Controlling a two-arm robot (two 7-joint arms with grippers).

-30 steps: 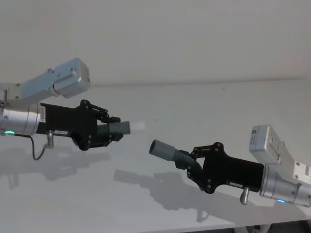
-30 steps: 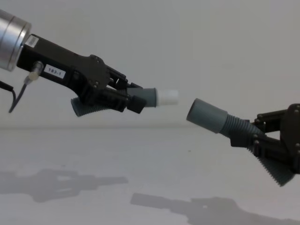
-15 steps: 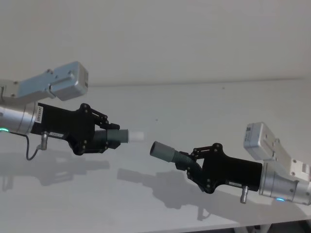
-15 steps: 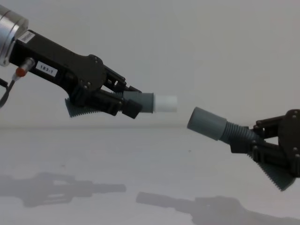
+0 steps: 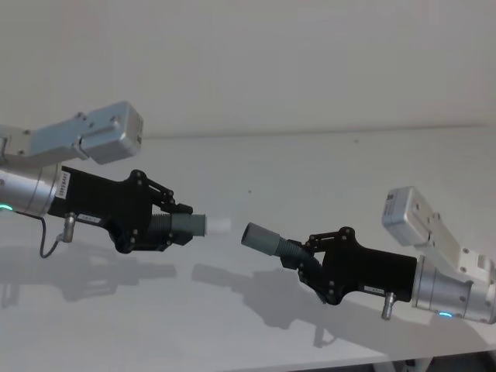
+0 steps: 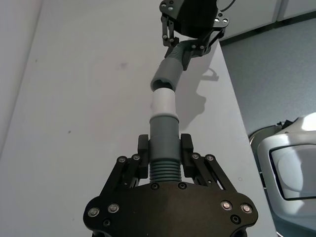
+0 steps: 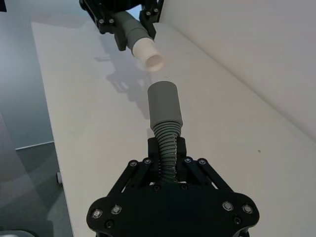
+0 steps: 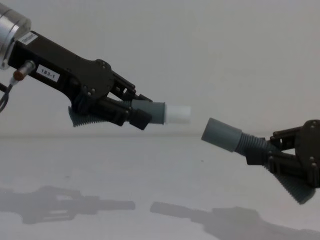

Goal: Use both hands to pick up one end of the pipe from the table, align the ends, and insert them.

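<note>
Item 1, tip piece (image 8: pixel 155 112): a short dark grey plastic tube with a ribbed flexible section at the gripped end, then a smooth grey collar, ending in a narrow white tip (image 8: pixel 178 114). In the chest view it lies nearly level, with the tip pointing to 3 o'clock. Item 2, socket piece (image 8: pixel 247 144): a matching dark grey tube whose ribbed section bends slightly and leads to a wider smooth grey socket mouth (image 8: pixel 220 134), which faces about 10 o'clock. Both pieces are held in the air above the plain white surface (image 5: pixel 349 170), where their shadows (image 8: pixel 65 205) fall. In the chest view the socket mouth sits near the tip at about its 4 o'clock, slightly lower, with a clear gap between the two ends. The left tool (image 8: pixel 132 111), black with smooth, blocky pads and a small white label (image 8: pixel 48 74), reaches in from 10 o'clock on its silver arm and is clamped on the smooth collar of the tip piece, where it meets the ribs. The right tool (image 8: pixel 267 156) reaches in from 4 o'clock, angled upward, and is clamped on the ribbed part of the socket piece. In each wrist view the held piece runs straight out between the fingers toward the opposite tool.
</note>
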